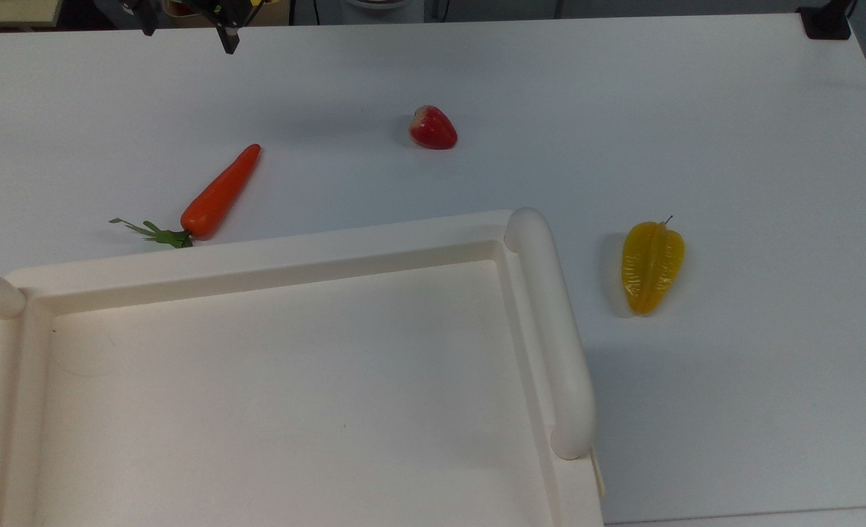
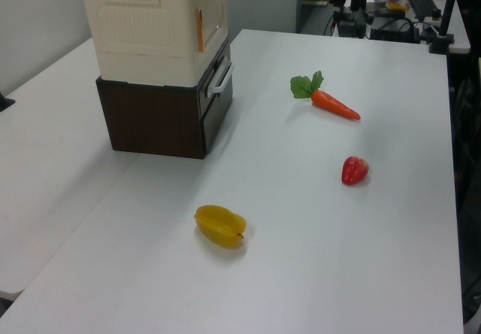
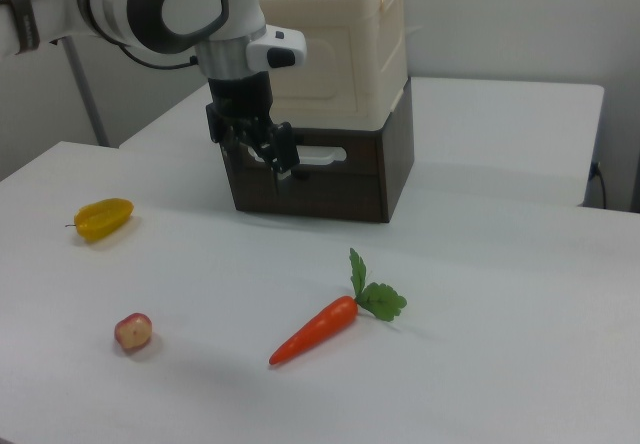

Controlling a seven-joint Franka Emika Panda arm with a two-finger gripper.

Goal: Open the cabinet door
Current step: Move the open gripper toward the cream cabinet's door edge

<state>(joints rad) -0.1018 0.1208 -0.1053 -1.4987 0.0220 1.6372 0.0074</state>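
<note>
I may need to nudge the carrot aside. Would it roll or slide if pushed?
The carrot is tapered and round-bodied, so it would probably roll in a curve rather than straight. Its glossy skin suggests smooth plastic, likely light and easy to slide. The leafy top may drag slightly.

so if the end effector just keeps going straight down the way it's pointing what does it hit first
Most likely the bare white table. The end effector points downward, with nothing visible beneath it; the carrot lies off to the right view's right. Depth is uncertain.
</note>
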